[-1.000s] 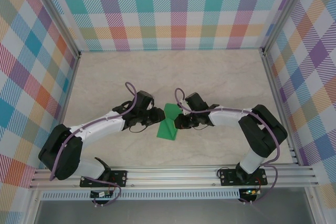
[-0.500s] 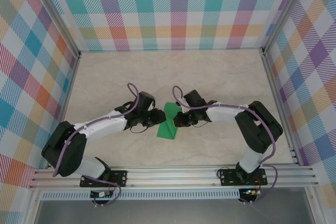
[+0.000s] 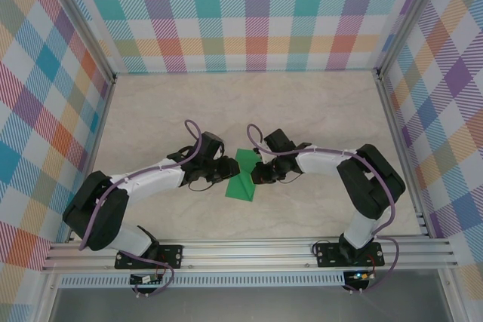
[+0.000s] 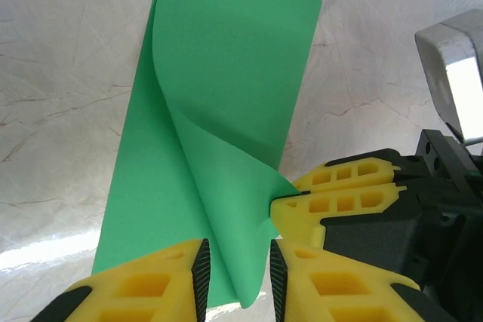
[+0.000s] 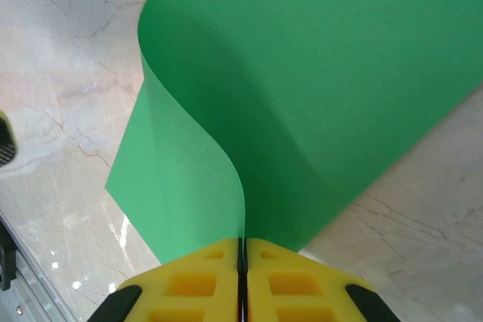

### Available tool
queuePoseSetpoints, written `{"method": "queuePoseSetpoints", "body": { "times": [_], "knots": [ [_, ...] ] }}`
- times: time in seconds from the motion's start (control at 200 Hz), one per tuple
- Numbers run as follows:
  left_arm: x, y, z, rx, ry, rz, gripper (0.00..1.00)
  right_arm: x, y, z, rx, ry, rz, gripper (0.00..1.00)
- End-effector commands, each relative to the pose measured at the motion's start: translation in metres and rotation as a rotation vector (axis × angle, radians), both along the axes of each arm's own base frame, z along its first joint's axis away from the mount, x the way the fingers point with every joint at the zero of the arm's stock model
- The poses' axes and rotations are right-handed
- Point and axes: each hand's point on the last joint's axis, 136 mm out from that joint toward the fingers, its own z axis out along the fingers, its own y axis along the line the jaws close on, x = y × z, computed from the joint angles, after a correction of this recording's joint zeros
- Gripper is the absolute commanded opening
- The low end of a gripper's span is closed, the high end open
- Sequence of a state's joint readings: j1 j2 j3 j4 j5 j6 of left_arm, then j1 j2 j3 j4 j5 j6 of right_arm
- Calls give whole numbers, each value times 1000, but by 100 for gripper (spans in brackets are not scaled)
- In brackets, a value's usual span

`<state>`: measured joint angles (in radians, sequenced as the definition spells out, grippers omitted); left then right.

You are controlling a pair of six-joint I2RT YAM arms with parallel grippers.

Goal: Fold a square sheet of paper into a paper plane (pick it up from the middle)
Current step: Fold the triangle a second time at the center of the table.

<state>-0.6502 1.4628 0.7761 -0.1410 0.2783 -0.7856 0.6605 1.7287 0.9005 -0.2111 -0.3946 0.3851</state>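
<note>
The left gripper (image 3: 229,170) sits just left of the paper (image 3: 241,186), its jaws slightly apart and poised over the paper's curled fold. The green paper rests on the table (image 3: 302,111), one flap bent up and over. Just right of the paper, the right gripper (image 3: 255,173) is pressed together, pinching the paper's edge.

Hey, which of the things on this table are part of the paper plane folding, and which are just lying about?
Part of the job:
green sheet of paper, curled over
right gripper, shut on its edge
left gripper, jaws apart above the paper

Just there, fixed:
marble-look table
checked walls
aluminium rail
</note>
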Motion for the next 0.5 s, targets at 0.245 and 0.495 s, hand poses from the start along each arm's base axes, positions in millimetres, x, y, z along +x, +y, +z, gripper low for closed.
{"method": "queuePoseSetpoints", "body": {
  "times": [0.245,0.495],
  "knots": [
    [0,-11,-9,-29,22,-12,28,9,2,-4,-23,5,23,10],
    [5,-19,-8,-54,12,-17,27,6,0,-1,-24,7,25,11]
  ]
}}
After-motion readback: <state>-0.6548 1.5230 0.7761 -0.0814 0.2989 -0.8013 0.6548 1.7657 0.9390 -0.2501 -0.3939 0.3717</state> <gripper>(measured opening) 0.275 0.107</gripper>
